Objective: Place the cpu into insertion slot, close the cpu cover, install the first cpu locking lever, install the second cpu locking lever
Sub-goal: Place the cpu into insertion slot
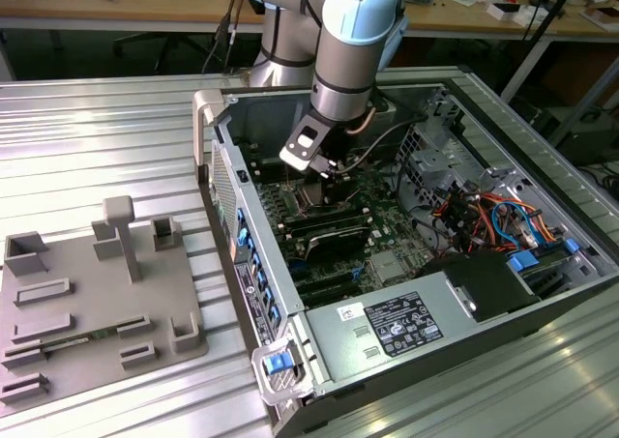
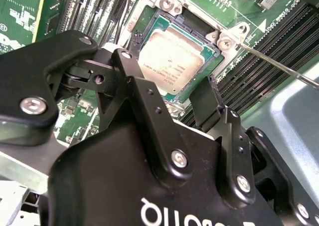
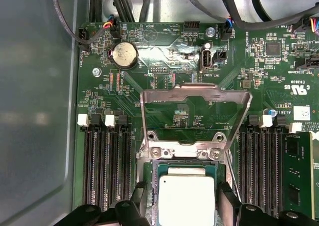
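Entry: cpu (image 3: pixel 187 201), silvery-topped, lying flat inside the insertion slot (image 3: pixel 184 162). You have the gripper (image 3: pixel 182 198) just above that slot, jaws released, with one finger (image 3: pixel 137 201) on each side of the chip. The cpu cover (image 3: pixel 194 92) stands swung up from the slot's hinged edge.
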Action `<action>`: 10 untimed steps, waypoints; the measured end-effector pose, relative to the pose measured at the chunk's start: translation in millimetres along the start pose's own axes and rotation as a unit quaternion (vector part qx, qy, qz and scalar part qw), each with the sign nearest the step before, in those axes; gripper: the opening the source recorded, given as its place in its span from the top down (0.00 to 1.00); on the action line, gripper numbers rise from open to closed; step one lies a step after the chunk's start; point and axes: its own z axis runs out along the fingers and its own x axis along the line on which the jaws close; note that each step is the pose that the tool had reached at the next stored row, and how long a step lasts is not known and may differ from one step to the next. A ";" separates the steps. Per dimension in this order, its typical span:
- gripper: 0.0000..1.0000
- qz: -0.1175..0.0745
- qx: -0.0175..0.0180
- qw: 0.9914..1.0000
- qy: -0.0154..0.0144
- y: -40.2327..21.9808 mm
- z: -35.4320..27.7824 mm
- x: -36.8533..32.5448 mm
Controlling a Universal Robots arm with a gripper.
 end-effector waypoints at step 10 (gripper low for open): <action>0.33 -0.001 0.000 1.000 0.000 0.3 0.1 0.2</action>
